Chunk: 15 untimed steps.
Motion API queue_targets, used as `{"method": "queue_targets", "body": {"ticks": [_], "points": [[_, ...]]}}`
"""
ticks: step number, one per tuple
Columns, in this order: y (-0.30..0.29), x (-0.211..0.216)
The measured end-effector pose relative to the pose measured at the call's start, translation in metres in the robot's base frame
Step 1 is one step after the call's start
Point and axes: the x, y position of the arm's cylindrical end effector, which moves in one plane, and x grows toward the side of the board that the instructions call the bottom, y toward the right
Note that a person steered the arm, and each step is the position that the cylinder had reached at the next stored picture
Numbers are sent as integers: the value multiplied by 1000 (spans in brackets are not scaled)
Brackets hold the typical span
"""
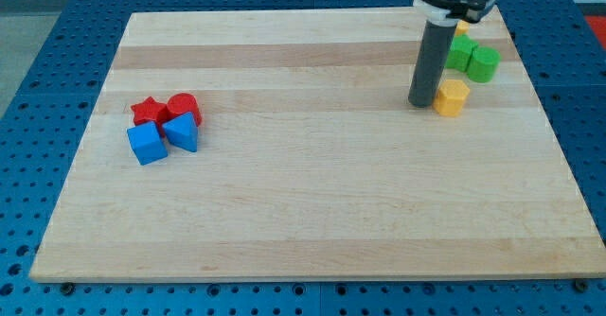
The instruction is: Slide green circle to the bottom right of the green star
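Observation:
The green circle (484, 62) is a green cylinder near the board's right edge, towards the view's top. The green star (459, 54) touches it on its left and is partly hidden behind the rod. My tip (421, 103) rests on the board below and to the left of both green blocks. It stands right beside the left side of a yellow hexagon block (453, 97). A second yellow block (461, 30) peeks out above the green star, mostly hidden by the arm.
At the view's left is a tight cluster: a red star (145, 111), a red cylinder (185, 106), a blue cube (147, 143) and a blue triangle (182, 131). The wooden board (312, 193) lies on a blue perforated table.

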Motion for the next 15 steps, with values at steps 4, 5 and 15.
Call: {"method": "queue_targets", "body": {"ticks": [4, 5, 15], "points": [[59, -30], [59, -34], [116, -41]]}}
